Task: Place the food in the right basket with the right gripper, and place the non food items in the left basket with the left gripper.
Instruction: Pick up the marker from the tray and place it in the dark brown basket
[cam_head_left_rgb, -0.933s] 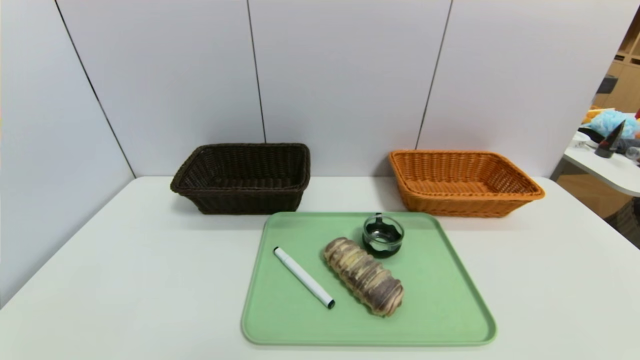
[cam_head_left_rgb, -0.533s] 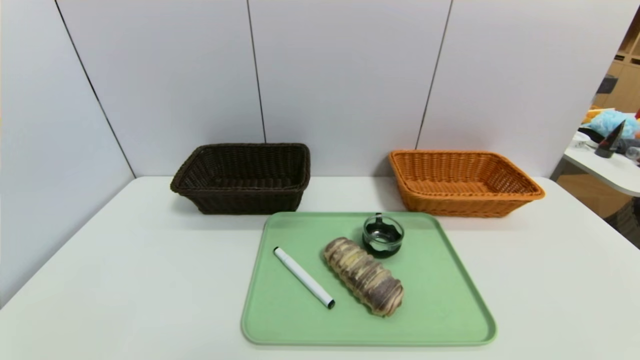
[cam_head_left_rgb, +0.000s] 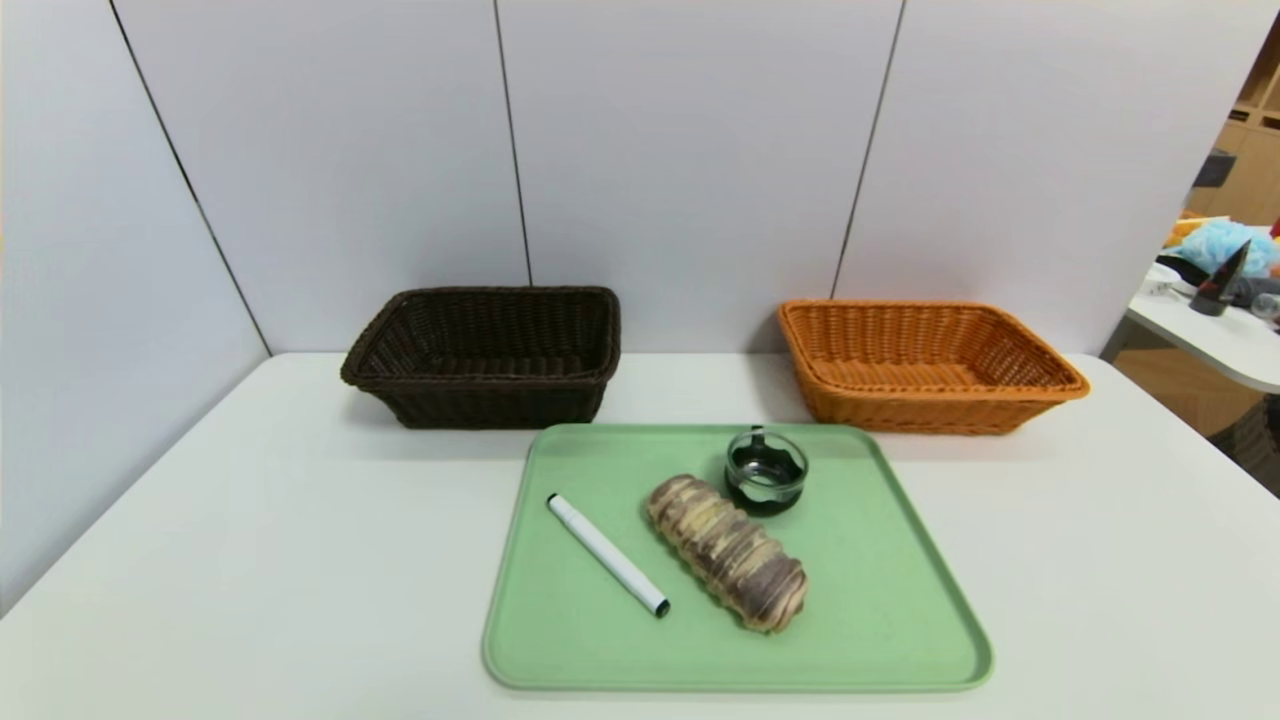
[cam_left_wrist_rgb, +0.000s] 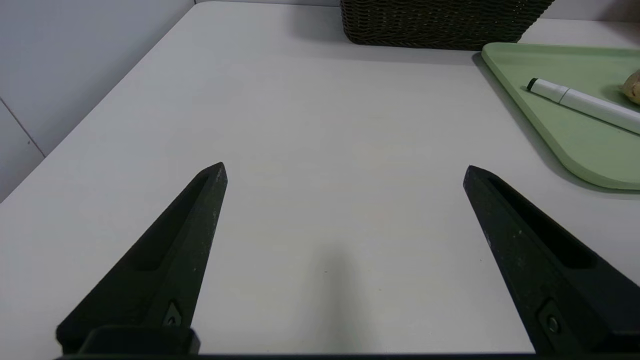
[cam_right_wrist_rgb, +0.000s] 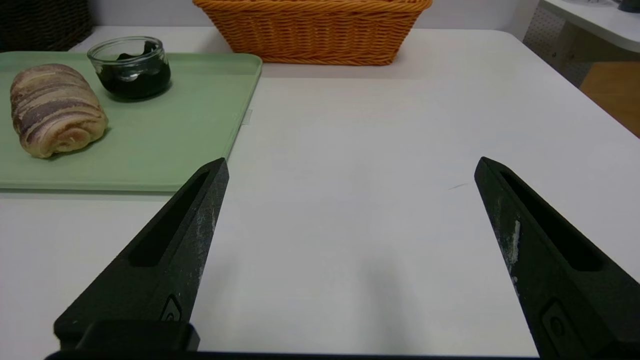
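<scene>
I see my right gripper (cam_right_wrist_rgb: 350, 167) spread wide over the white table (cam_right_wrist_rgb: 380, 150); upper left, roll (cam_right_wrist_rgb: 55, 110) and jar (cam_right_wrist_rgb: 131, 67) on the green tray (cam_right_wrist_rgb: 190, 130), orange basket (cam_right_wrist_rgb: 312, 30) top centre.

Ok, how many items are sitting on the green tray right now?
3. The white marker lies on the tray's left part, the striped roll in the middle, and the glass jar just behind the roll, toward the orange basket. Nothing appears hidden.

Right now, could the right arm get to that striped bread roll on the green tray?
Probably yes. The right gripper is open over bare table beside the green tray, and the striped bread roll lies uncovered. Only the glass jar stands close behind it.
</scene>
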